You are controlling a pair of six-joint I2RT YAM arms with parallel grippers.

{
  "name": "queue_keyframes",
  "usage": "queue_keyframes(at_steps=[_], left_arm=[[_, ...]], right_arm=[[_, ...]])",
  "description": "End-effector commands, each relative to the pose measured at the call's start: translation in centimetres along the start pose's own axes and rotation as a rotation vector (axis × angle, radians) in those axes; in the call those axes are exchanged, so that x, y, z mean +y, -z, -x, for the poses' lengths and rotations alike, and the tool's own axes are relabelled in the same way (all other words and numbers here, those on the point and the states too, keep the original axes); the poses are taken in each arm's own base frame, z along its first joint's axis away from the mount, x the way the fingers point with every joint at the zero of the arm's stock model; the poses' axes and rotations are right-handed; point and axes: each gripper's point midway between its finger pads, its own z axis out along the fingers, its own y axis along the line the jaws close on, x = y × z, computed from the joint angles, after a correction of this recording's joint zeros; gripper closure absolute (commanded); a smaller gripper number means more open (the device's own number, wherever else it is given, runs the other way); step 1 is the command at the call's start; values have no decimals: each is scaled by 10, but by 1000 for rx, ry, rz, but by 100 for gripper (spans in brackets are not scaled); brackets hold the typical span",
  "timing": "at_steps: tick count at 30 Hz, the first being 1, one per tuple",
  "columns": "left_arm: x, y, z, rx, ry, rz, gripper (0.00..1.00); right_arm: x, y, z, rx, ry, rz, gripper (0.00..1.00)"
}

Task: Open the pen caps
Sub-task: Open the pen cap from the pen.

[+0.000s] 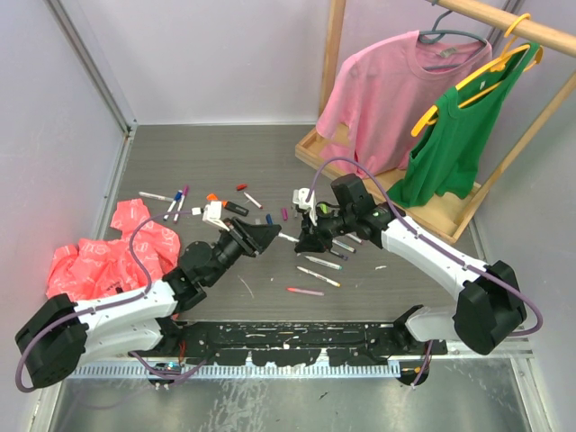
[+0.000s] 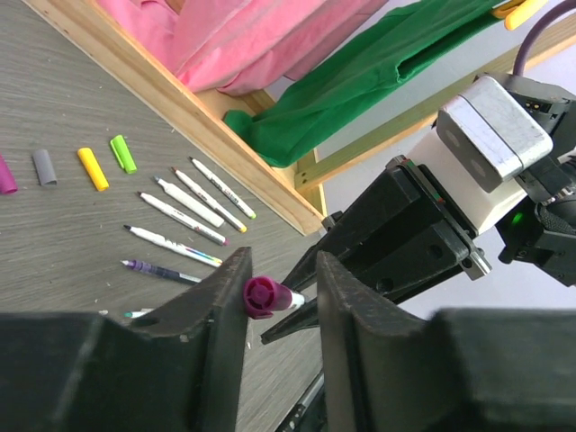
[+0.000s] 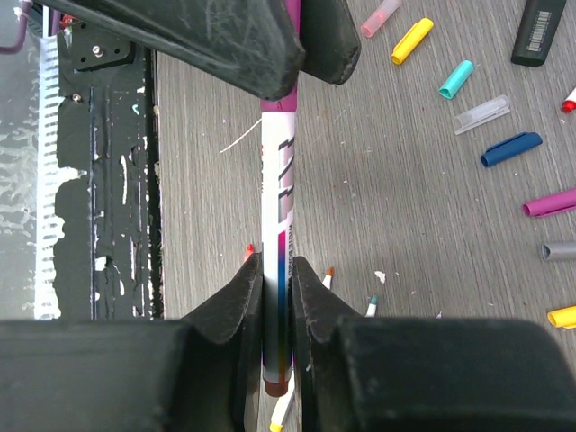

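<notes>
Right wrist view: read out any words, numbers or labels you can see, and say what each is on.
No text reads clearly.
Slim white pen barrel in the right gripper: grey slanted marks, too blurred to read.
Thick black marker at the top right: a barcode, no readable digits.

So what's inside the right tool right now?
A white pen, clamped in the right tool. Its purple cap sits between the left tool's fingers, and the cap hides the tip.
</notes>
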Motion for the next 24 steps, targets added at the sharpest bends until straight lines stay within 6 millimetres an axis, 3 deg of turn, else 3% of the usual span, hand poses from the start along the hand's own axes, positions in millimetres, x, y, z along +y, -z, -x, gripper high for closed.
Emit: queue_keyframes(at_steps=[1, 4, 7, 16, 24], left_arm=[[-29, -6, 25, -91, 1, -83, 68], [-27, -6, 25, -95, -11, -77, 86], [-24, -4, 26, -101, -21, -69, 100], [-20, -5, 16, -47, -75, -58, 100], [-30, -13, 3, 29, -115, -96, 100]], right_arm=[[-2, 3, 25, -60, 48, 3, 99], [-2, 3, 25, -60, 48, 4, 97], [-2, 3, 24, -59, 45, 4, 89], [5, 1, 29, -82, 8, 47, 61], [3, -3, 29, -82, -41, 52, 57]])
